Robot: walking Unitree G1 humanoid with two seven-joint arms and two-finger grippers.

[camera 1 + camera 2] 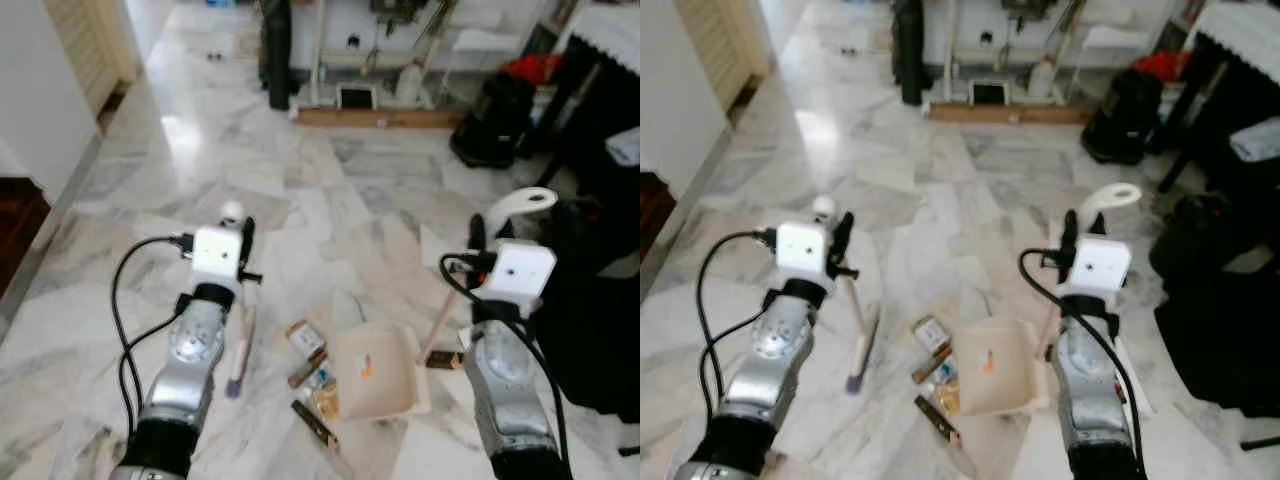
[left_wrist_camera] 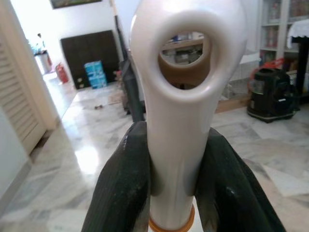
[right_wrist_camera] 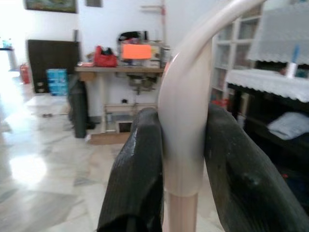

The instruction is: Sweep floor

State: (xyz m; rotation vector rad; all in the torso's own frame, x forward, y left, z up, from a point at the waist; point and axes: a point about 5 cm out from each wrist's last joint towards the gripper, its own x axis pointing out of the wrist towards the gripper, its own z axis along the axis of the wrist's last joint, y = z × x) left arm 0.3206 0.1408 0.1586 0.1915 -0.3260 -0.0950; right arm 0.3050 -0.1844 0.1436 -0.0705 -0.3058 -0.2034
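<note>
Litter (image 1: 312,372) lies on the marble floor (image 1: 330,190) between broom (image 1: 240,345), clamped in the left hand (image 1: 243,250), and dustpan (image 1: 378,372), whose upright handle (image 1: 520,205) the right hand (image 1: 478,250) grips, nearer the dustpan.

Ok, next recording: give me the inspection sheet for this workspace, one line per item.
Surface: marble floor, glossy.
Job's things: broom and cream dustpan, pan on the floor.
Clutter: litter, several small pieces beside the pan's left edge.
Grippers: left gripper shut on the broom handle; right gripper shut on the dustpan handle.
Cables: black cable looping off the left arm.
Surroundings: black bag, shelving behind.
</note>
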